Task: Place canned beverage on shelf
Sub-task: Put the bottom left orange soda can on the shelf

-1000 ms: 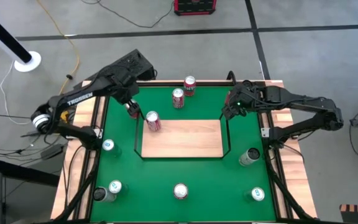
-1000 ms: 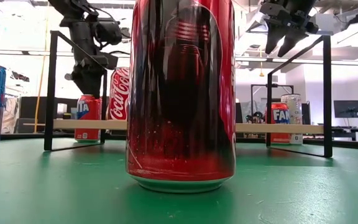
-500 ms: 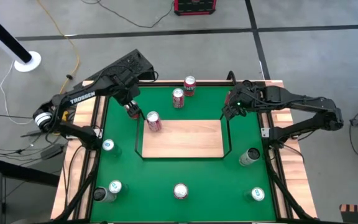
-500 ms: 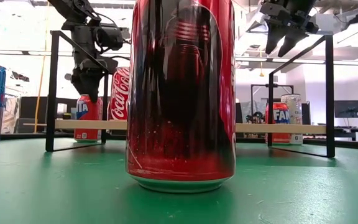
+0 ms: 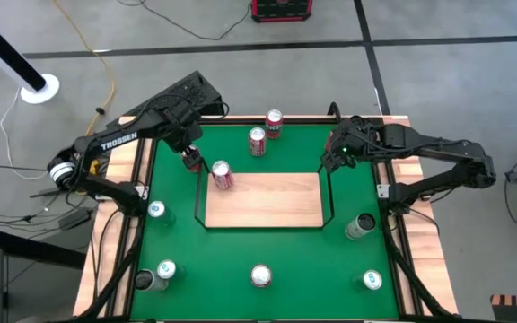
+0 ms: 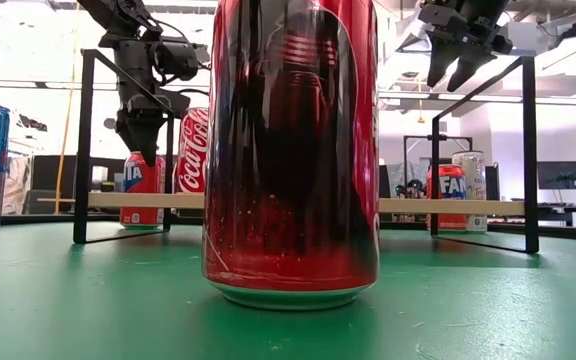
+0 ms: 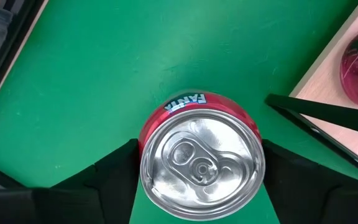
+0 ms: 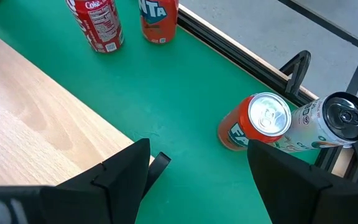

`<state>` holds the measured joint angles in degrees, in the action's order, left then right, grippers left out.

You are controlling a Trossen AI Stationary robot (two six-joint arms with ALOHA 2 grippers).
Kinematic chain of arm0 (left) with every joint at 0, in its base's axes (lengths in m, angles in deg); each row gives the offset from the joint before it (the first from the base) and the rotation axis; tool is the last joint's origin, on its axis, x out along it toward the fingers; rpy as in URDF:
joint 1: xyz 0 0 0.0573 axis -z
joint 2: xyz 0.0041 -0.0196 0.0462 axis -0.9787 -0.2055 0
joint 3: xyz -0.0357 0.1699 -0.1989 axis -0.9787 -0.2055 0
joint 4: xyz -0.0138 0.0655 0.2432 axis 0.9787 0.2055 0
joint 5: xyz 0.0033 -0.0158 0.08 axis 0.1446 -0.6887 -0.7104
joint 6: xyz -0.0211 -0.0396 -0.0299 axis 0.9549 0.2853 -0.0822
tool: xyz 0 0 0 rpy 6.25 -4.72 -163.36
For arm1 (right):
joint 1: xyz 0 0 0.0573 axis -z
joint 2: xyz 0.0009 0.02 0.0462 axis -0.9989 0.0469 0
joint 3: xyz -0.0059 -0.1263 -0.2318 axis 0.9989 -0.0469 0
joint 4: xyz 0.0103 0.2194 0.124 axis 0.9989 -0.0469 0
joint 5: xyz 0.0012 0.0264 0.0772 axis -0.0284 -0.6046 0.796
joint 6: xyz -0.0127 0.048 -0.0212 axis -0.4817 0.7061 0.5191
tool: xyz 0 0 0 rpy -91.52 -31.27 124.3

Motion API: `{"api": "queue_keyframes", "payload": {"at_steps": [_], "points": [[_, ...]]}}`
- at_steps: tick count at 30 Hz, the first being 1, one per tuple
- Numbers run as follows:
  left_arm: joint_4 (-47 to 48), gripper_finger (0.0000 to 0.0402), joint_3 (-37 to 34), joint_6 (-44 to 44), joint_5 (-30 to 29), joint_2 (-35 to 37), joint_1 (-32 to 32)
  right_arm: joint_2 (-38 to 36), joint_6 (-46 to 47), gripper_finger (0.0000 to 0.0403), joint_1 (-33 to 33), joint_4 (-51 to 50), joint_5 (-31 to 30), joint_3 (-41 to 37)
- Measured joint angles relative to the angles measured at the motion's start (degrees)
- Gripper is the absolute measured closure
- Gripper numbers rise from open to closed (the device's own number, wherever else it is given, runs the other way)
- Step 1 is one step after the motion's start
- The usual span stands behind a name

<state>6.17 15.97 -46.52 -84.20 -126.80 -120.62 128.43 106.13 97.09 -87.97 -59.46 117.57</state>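
The left arm reaches in from the table's left edge toward its far left part, wrist bent down, and the left gripper stands low over the tabletop with its two dark fingers set close on either side of a red Fanta can. The right arm stretches in from the right edge along the far right part, its right gripper raised above the tabletop, fingers spread and nothing between them.
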Motion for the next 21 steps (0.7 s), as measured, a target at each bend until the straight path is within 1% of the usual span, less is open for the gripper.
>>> {"api": "queue_keyframes", "payload": {"at_steps": [3,6,9,12,17,21], "points": [[-0.14,0.0121,-0.03,-1.17,0.09,0.15,0.00,0.00,-0.01,0.0106,0.00,0.00,-0.01,0.00],[0.16,0.0122,0.15,-2.48,-0.09,0.82,0.00,0.00,-0.25,0.0106,0.00,0.00,-0.01,0.00],[1.66,0.0124,1.59,-2.88,-1.95,2.28,-0.02,0.00,-0.43,0.0106,0.00,-0.01,0.00,0.00],[1.68,0.0125,4.71,-2.75,-2.98,4.29,-0.07,0.00,-0.44,0.0106,0.00,-0.01,0.00,0.00],[8.05,0.0126,10.47,-1.47,-3.03,6.19,0.02,0.00,-0.44,0.0106,0.00,-0.02,-0.02,0.00],[5.69,0.0126,15.78,-0.12,-3.66,7.30,0.17,0.00,-0.45,0.0106,0.00,0.00,-0.02,0.00]]}}
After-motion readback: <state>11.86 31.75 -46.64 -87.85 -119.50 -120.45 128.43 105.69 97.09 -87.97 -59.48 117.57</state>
